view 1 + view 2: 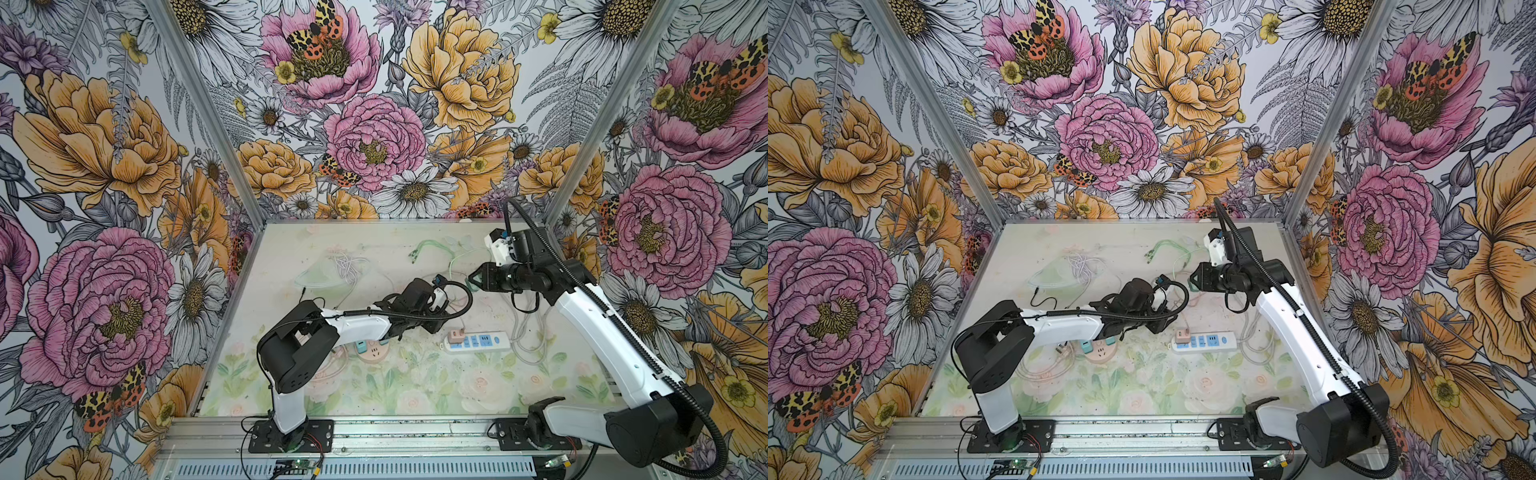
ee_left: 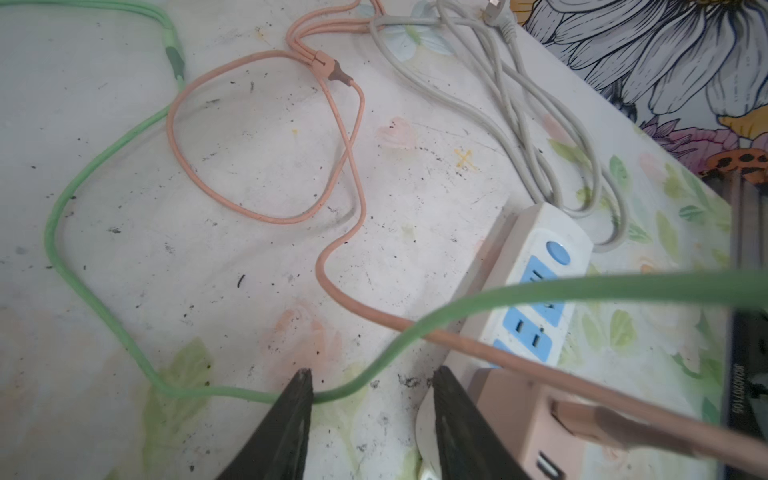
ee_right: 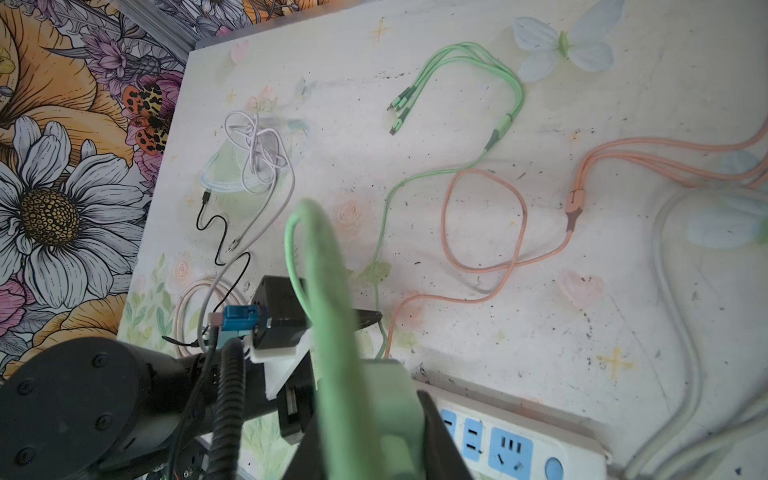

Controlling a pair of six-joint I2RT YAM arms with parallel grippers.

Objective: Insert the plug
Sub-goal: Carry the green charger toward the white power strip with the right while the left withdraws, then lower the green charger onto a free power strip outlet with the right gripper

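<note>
Right claw (image 3: 370,415) was clamped on the green plug (image 3: 382,386). I held it in the air on the far side of the strip (image 3: 515,449), not in any socket. The green cable (image 3: 320,270) looped up from it. Left claw (image 2: 372,372) stood open, gripping nothing, low over the table (image 2: 208,270). One finger was just beside the pink plug (image 2: 515,411) seated at the strip's end.
</note>
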